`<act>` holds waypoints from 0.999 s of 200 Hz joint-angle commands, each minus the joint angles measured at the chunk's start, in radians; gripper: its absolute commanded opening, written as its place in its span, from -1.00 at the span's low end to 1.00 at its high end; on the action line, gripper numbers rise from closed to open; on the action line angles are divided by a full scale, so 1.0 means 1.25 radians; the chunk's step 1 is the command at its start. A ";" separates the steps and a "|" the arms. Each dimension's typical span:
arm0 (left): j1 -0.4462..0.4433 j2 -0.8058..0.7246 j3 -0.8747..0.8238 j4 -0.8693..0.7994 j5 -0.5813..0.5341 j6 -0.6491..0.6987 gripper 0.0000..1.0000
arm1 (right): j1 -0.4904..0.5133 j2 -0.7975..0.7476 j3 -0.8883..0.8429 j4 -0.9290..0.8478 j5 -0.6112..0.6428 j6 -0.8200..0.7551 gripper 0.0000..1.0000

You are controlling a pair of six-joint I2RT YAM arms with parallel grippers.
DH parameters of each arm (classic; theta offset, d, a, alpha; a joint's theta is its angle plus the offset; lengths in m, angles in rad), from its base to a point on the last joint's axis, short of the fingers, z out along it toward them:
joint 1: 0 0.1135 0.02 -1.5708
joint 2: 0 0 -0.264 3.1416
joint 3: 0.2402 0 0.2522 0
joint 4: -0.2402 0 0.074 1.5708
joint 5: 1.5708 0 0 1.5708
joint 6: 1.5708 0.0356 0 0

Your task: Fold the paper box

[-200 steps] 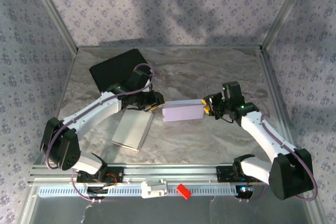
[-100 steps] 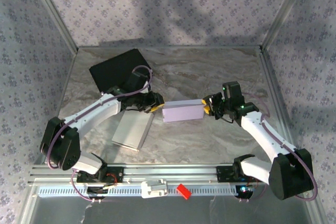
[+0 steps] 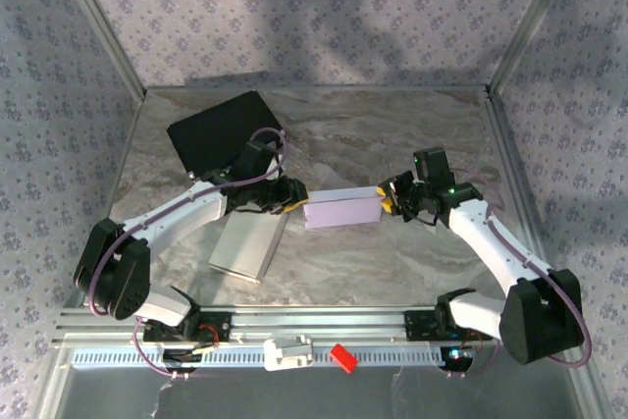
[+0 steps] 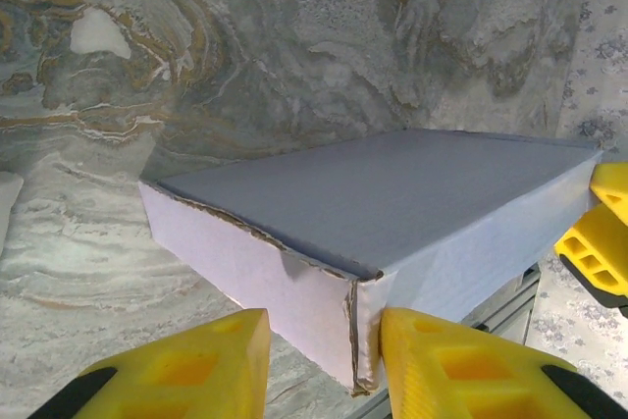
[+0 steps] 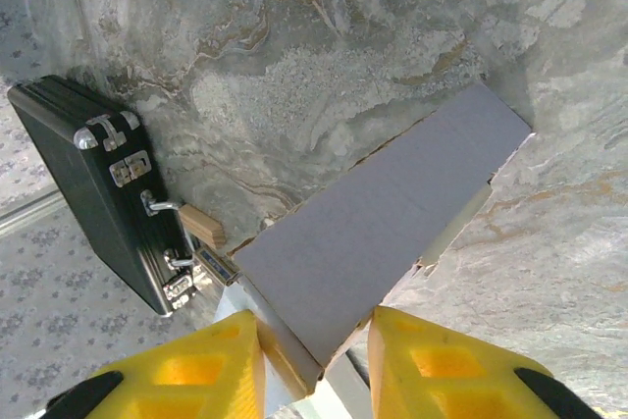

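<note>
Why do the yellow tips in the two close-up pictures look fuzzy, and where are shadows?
Left wrist view: yellow fingers, close to the lens, blur; the pale lilac paper box is sharp. Right wrist view: yellow fingers equally soft; metal latches glint on the black hard case. Top view: broad shadows cross the patterned back wall.
</note>
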 commanded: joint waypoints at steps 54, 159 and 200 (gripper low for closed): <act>-0.022 0.071 -0.076 -0.078 -0.037 0.029 -0.43 | -0.007 0.114 -0.048 -0.316 0.087 -0.045 -0.53; -0.039 0.062 -0.026 -0.111 -0.056 0.040 -0.47 | 0.086 0.005 0.123 -0.209 0.124 0.125 0.48; -0.046 0.063 -0.017 -0.111 -0.061 0.043 -0.46 | 0.087 0.041 0.122 -0.151 0.107 0.167 0.54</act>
